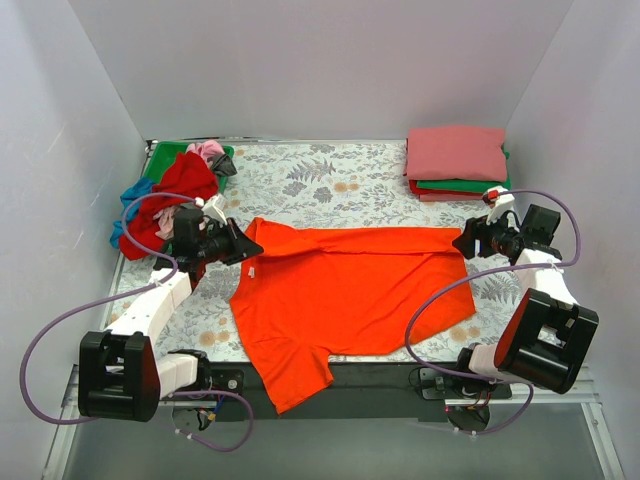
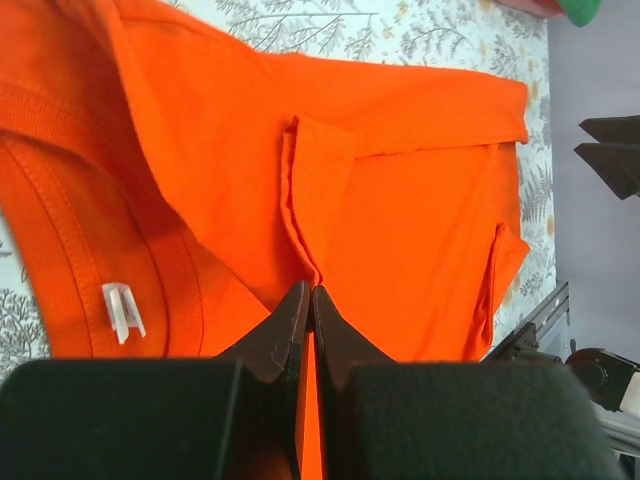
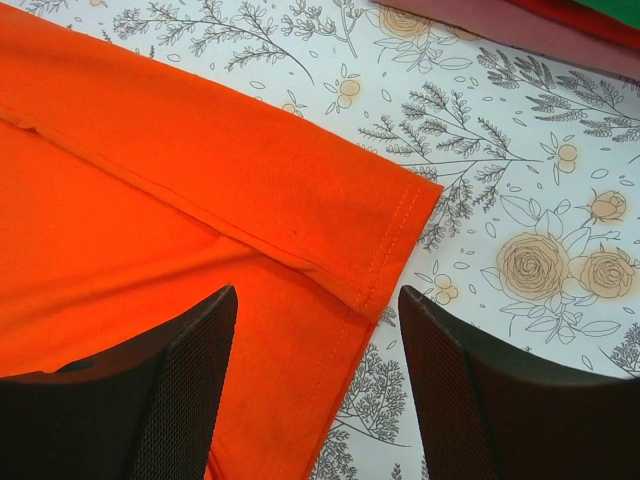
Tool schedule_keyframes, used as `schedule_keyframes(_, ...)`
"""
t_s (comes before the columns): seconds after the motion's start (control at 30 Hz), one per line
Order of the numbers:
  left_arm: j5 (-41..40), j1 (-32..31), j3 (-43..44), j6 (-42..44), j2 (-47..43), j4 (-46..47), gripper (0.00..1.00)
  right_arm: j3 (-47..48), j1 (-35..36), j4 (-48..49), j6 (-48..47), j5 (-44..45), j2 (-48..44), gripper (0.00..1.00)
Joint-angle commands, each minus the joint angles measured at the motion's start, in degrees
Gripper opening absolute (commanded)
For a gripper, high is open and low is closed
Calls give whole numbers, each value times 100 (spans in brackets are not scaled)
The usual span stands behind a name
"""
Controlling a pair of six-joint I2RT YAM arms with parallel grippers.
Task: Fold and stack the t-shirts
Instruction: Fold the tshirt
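Note:
A bright orange-red t-shirt [image 1: 350,290] lies spread across the floral table cloth, its far edge folded over toward the front. My left gripper [image 1: 248,250] is shut on a pinched fold of this shirt [image 2: 400,150] near the collar, cloth running between its fingertips [image 2: 296,305]. My right gripper [image 1: 463,243] hovers open over the shirt's right hem corner [image 3: 390,200], and its fingers [image 3: 205,340] stand apart with nothing between them. A folded stack of t-shirts [image 1: 455,160], coral pink on top with green and red below, sits at the back right.
A heap of unfolded t-shirts [image 1: 175,190] in red, grey, blue and pink lies at the back left. One orange sleeve [image 1: 295,385] hangs over the table's near edge. White walls close in the table on three sides.

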Motion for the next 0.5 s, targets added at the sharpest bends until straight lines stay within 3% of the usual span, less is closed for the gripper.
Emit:
schedule_keyframes(0.0, -183, -15, 66, 85, -157, -474, 0, 114, -30, -30, 33, -165, -40, 72)
schedule_keyframes(0.03, -210, -15, 66, 76, -148, -701, 0, 122, -30, -21, 33, -165, -40, 72)
schedule_keyframes(0.13, -131, -41, 127, 128, -26, -1384, 18, 114, -39, -21, 33, -174, -40, 72)
schedule_keyframes(0.17, -453, -111, 258, -28, 1, -1676, 38, 96, -39, -30, 33, -174, -49, 72)
schedule_keyframes(0.2, -473, -242, 312, -108, -60, -1853, 43, 105, -48, -21, 33, -174, -49, 72)
schedule_keyframes(0.33, -1000, -533, 733, -144, -306, -2118, 53, 96, -48, -21, 33, -209, -40, 72)
schedule_keyframes(0.47, -1169, -533, 1261, 268, 263, -2066, 57, 88, -48, -30, 50, -244, -5, 72)
